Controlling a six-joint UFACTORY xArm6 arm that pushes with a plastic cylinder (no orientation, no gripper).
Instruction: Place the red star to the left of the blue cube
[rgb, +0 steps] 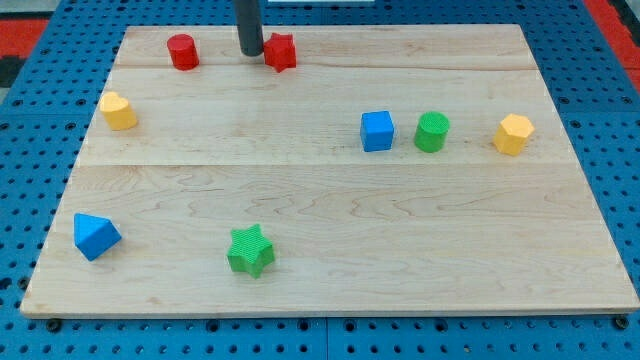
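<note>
My tip (250, 53): the dark rod comes down from the view's top edge and ends on the counter near its top edge, just left of the red star, touching it or nearly so; I cannot tell which.
Hand: there is none; the arm ends in the bare rod, so nothing is held.
Red star (281, 52): near the counter's top edge, left of centre, immediately right of my tip.
Red cylinder (183, 51): left of my tip on the same top row, apart from it.
Blue cube (377, 131): right of centre, below and to the right of the red star, well apart from it.
Green cylinder (432, 132): just right of the blue cube, a small gap between.
Yellow block, right (513, 134): many-sided, further right in that row.
Yellow block, left (118, 111): near the counter's left edge, below the red cylinder.
Blue wedge-like block (96, 236): bottom-left corner.
Green star (250, 250): bottom, left of centre.
Counter (330, 230): pale wooden board on a blue pegboard.
</note>
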